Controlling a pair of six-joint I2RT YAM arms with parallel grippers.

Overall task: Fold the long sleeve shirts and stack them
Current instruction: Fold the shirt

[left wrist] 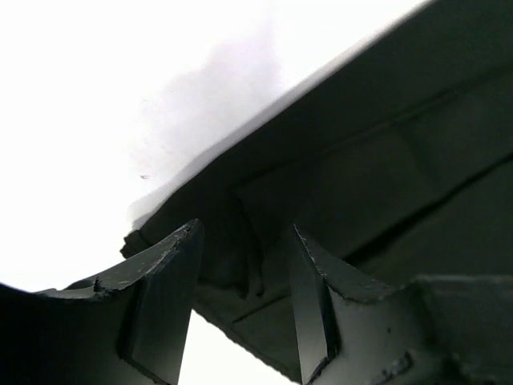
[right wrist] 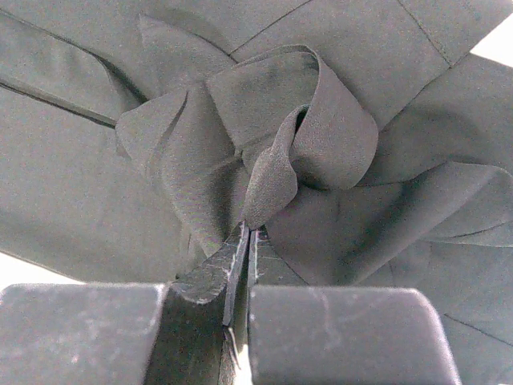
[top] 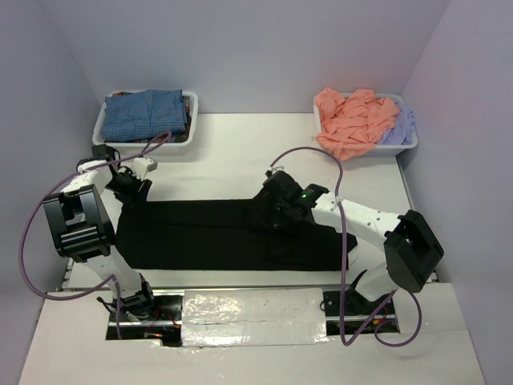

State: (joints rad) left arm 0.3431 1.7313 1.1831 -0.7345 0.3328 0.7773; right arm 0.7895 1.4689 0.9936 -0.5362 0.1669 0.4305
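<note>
The black long sleeve shirt [top: 200,233] lies flat across the table [top: 240,160] just ahead of both arm bases. Its long axis runs left to right, so you have one arm over each stretch of it.

Your right fingers [right wrist: 204,281] are pressed together on a bunched pinch of the black cloth. In the right wrist view the fabric rises from the seam between them and curls into a loose knot of folds just beyond the tips. From above, that pinch sits in from the shirt's far edge, right of its middle.

Your left fingers [left wrist: 164,297] stand apart. The shirt's far left corner lies in the gap between them, with its hem running away to the right of the tips and bare table to the left. Nothing is clamped there, and I cannot tell whether they touch the cloth.

I judge the coming move turns on that corner. Close on it and you hold the shirt at two points along the long axis.

Well beyond both sets of fingers, the left-hand white bin [top: 136,148] holds the blue-checked shirt [top: 148,112]. The right-hand white bin [top: 385,151] holds the salmon-pink shirt [top: 353,120] and the pale lavender shirt [top: 401,127].
</note>
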